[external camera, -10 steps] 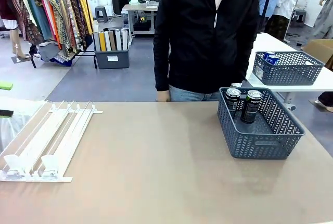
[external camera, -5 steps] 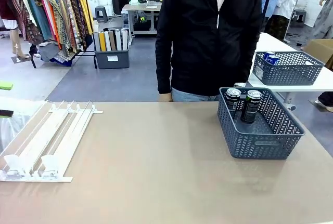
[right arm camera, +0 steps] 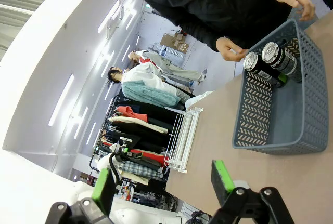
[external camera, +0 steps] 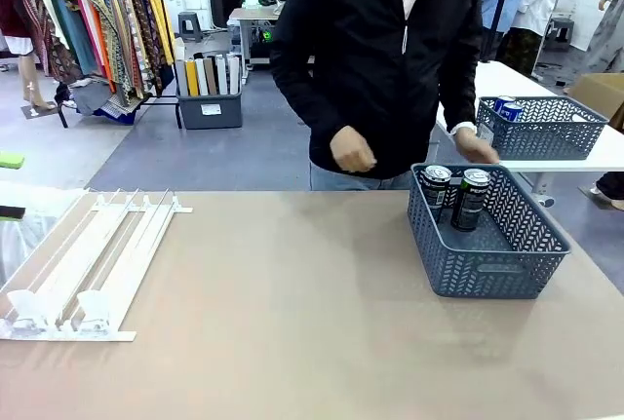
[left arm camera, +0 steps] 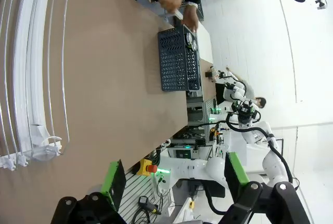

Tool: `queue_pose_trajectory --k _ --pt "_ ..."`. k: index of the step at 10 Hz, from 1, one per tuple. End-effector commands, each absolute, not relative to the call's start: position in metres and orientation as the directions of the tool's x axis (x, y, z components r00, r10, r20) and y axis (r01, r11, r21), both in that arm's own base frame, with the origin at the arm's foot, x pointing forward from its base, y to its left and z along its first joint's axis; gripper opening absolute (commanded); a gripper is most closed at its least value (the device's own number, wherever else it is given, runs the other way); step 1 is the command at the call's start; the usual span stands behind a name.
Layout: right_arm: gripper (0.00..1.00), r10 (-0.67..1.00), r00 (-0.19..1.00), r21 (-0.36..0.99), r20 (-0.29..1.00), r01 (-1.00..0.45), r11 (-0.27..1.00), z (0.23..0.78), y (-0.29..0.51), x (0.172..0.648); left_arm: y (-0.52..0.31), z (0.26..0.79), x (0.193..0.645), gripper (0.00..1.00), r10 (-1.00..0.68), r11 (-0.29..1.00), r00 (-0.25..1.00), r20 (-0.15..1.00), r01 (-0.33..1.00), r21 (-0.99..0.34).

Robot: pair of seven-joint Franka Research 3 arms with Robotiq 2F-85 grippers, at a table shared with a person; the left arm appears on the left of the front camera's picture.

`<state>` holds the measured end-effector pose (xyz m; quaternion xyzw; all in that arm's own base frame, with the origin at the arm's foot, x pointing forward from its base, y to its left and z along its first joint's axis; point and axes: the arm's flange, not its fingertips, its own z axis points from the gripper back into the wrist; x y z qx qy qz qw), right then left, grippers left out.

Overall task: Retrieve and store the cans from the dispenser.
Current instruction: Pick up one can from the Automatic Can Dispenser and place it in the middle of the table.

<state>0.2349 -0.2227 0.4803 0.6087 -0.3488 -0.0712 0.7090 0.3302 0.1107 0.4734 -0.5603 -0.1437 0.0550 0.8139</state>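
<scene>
Table: a tan tabletop (external camera: 292, 313) is stretching across to a person in a black jacket (external camera: 390, 59) who is standing at the far side; clothes racks and other tables are showing behind.
Dispenser: the white railed dispenser (external camera: 88, 264) is lying flat on the table's left side, its clear stoppers facing the robot, its lanes holding no cans.
Basket: a blue-grey woven basket (external camera: 487, 269) is sitting on the table's right side, well apart from the dispenser.
Cans: two dark cans (external camera: 454, 194) are standing upright side by side at the basket's far end.
Person's hands: one hand (external camera: 352, 153) is hanging in the air in front of the jacket; the other (external camera: 477, 150) is hovering just over the basket's far rim.
Left gripper (left arm camera: 174, 177): jaws are standing wide apart, holding nothing, above the table's near left edge.
Right gripper (right arm camera: 161, 182): jaws are standing wide apart, holding nothing, above the table.
</scene>
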Motion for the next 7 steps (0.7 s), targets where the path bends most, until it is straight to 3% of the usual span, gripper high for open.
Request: queue_pose_trajectory --k 1,7 --pt "1.00 -0.539 0.731 0.908 0.419 -0.345 0.238 0.4840 -0.2217 0.2375 0.1111 0.4751 0.3275 1.00 0.242 0.371 0.956 0.165 0.066 -0.926" --pt "1.00 -0.539 0.731 0.908 0.419 -0.345 0.238 0.4840 -0.2217 0.2375 0.1111 0.4751 0.3275 1.00 0.242 0.371 0.956 0.165 0.066 -0.926"
